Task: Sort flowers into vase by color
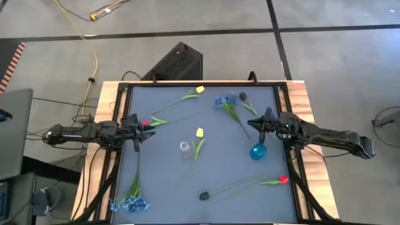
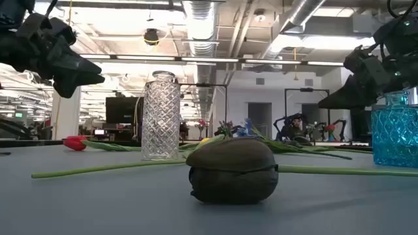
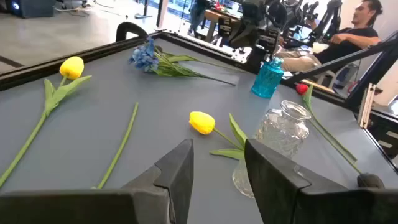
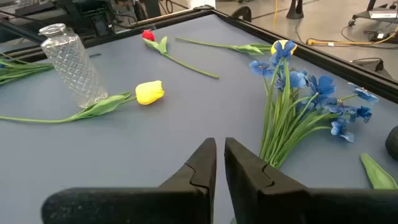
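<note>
Flowers lie flat on the grey mat. One yellow tulip [image 1: 200, 89] is at the far side and another [image 1: 199, 132] is beside the upright clear glass vase [image 1: 185, 148]. A red tulip [image 1: 145, 123] lies under my left gripper [image 1: 149, 127]; another [image 1: 283, 180] lies near the right front. Blue bunches lie at the far middle [image 1: 225, 102] and the near left [image 1: 129, 203]. A blue glass vase [image 1: 258, 151] stands close by my right gripper [image 1: 252, 123]. My left gripper [image 3: 217, 149] hovers open and holds nothing. My right gripper [image 4: 220, 144] hovers shut and empty, near the blue bunch's stems [image 4: 280, 134].
A dark tulip head [image 2: 232, 170] lies near the front edge, with a long stem behind it, and another dark head [image 1: 242, 96] lies at the far side. A raised black frame [image 1: 125, 87] borders the mat. A person [image 3: 364, 25] sits beyond the table.
</note>
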